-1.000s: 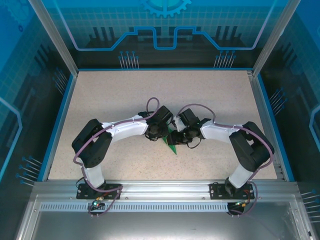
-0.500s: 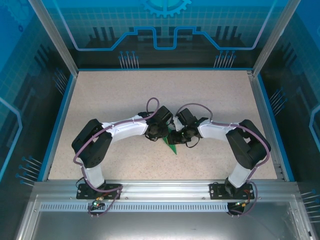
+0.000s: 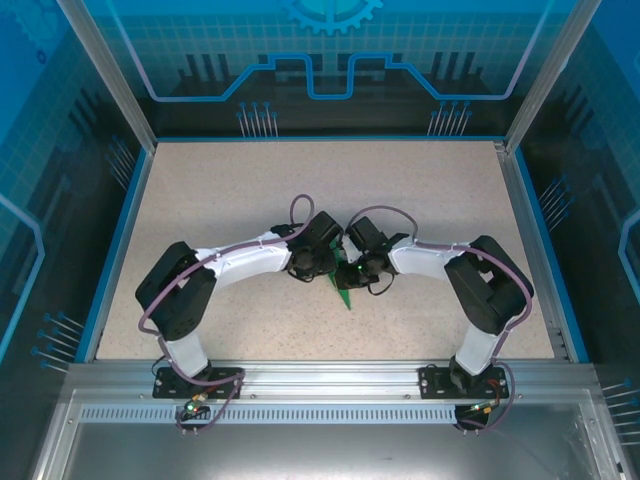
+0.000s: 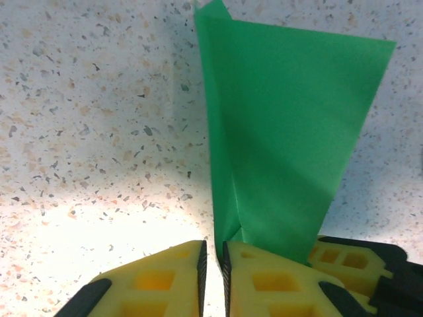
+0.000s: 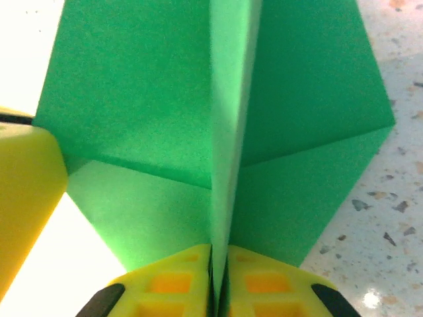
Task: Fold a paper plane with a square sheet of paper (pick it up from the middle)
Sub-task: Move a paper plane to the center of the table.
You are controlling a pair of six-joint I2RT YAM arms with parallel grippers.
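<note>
Now, right gripper (image 5: 219, 256): I see it pinched on the upright centre fold of the paper plane (image 5: 132, 99).
Left gripper (image 4: 213, 254): nearly together; whether it grips, I cannot tell.

Both arms fold inward, elbows out wide. The left arm (image 3: 245, 262) and right arm (image 3: 425, 260) bring their wrists almost together at the centre. The right gripper (image 5: 215, 257) is clamped tight, pinching the raised ridge of the folded green paper (image 5: 132, 99). The left gripper (image 4: 213, 257) has a thin slit between its yellow fingers, and whether it grips anything is unclear.
</note>
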